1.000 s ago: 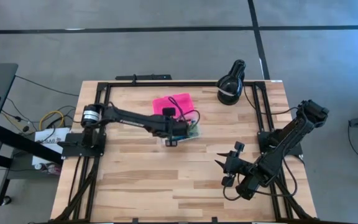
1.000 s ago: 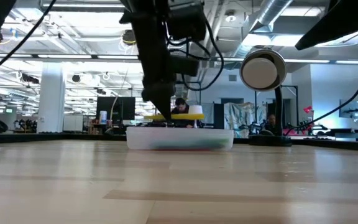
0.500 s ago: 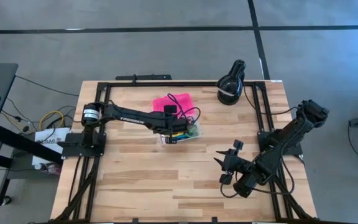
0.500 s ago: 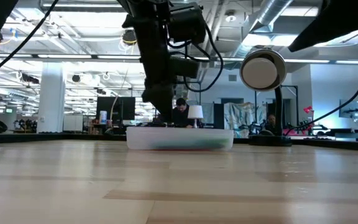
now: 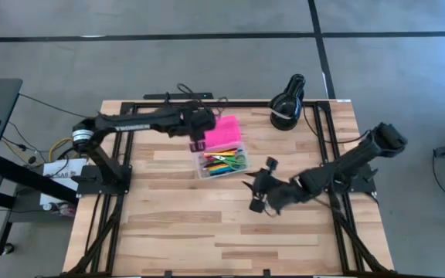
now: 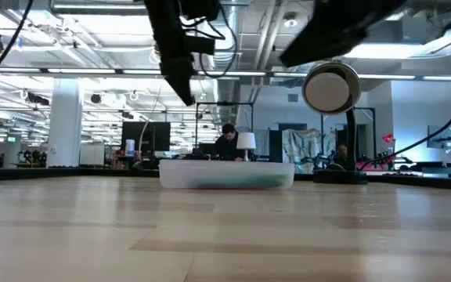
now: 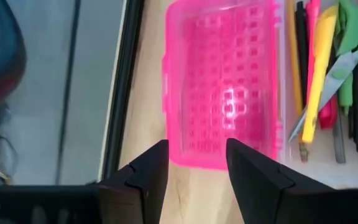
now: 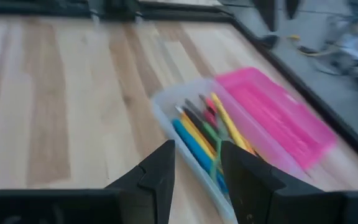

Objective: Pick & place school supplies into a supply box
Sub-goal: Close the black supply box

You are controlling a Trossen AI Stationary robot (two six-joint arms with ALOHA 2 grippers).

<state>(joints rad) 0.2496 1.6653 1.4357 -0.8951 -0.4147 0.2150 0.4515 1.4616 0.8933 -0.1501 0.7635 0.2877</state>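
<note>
High view, and starting on the left: the left gripper [image 5: 197,137] hangs above the table a little left of centre, just beside the open pink lid [image 5: 224,131] of the supply box [image 5: 221,164]. Its wrist camera shows the two fingers [image 7: 145,171] set a narrow gap apart with nothing between them, looking straight down on the lid. No contact there; it sits above the box rather than in it.

Moving to the centre, the box itself lies open near the middle of the table, lid folded flat on the far side, clear base toward us. Inside it: the pens and pencils [image 5: 216,165] packed side by side, yellow, orange, green, blue and black, and the green-handled scissors [image 5: 238,161] lying across them. I can spot no loose pen or pencil on the bare wood around it, so by my reading the loading is done and, at most, closing the lid remains.

On to the right: the right gripper [image 5: 255,193] is stretched in high toward the box, near its right end but apart from it. Its fingers [image 8: 154,177] are slightly parted and empty, the box dead ahead of them. The black lamp [image 5: 287,108] stands untouched at the far-right corner.
</note>
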